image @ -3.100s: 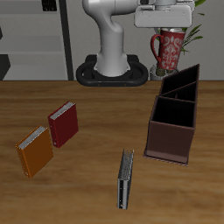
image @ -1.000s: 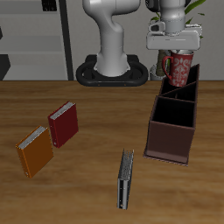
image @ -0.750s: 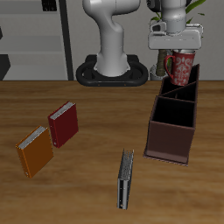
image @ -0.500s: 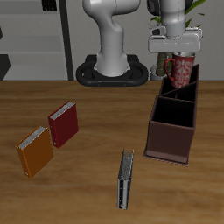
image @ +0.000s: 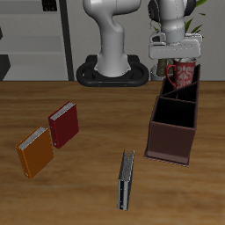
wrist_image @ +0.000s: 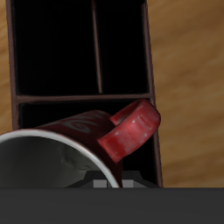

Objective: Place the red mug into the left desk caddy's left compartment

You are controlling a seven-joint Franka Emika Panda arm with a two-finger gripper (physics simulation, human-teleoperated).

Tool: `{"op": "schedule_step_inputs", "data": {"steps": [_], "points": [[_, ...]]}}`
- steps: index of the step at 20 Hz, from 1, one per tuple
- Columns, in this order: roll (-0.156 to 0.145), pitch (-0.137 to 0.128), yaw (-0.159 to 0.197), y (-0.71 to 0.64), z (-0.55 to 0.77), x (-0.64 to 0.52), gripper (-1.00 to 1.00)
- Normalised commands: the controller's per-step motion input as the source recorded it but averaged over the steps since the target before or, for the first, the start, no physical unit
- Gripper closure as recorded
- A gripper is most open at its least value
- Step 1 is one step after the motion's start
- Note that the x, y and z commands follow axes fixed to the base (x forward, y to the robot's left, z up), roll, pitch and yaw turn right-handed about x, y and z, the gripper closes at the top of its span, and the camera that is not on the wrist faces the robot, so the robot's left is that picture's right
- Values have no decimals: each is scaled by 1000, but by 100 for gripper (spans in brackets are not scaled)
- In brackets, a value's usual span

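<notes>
Items counted: one mug (image: 181,72), one caddy (image: 173,132) divided into four compartments, and three books, namely one red (image: 63,125), one orange (image: 35,151) and one grey (image: 126,179). One gripper (image: 178,54) is shown.

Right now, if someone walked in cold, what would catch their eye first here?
The red mug, held by the gripper partly down in the far end of the dark left desk caddy. Then the red book and orange book, side by side across the table.

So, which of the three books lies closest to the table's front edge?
The grey book, alone in the middle; the red book and orange book lie farther back, side by side.
</notes>
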Motion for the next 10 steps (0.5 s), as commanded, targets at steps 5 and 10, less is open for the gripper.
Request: {"op": "schedule_step_inputs", "data": {"steps": [5,10], "points": [[-1,85,-20,-29,-419,97,100],[1,103,16,45,-551,83,100]]}}
